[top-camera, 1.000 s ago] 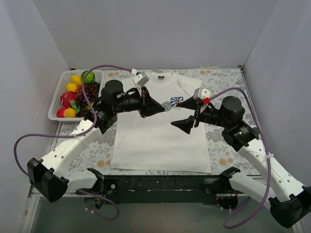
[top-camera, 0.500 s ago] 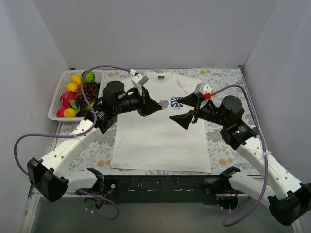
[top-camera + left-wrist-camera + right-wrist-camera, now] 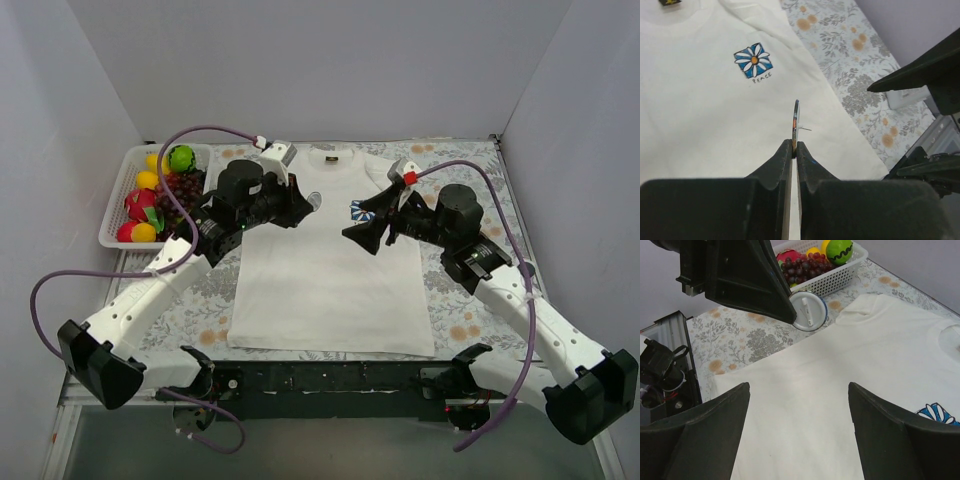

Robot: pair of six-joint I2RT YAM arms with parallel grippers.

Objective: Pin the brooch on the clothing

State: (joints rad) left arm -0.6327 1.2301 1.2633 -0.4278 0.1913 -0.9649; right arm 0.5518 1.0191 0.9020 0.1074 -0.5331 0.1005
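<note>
Brooch [image 3: 808, 310] farther left of "PEACE" logo [image 3: 754, 59]

Left fingers [image 3: 755, 285] pinch brooch [image 3: 809, 311] over white T-shirt [image 3: 840, 375]; right fingers [image 3: 705, 435] apart.

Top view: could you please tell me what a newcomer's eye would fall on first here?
The white shirt lies spread flat in the middle. Above its chest the left gripper is shut on the brooch, held with its round face showing near the blue logo, and the open right gripper faces it. A basket of bright fruit sits at the far left.
</note>
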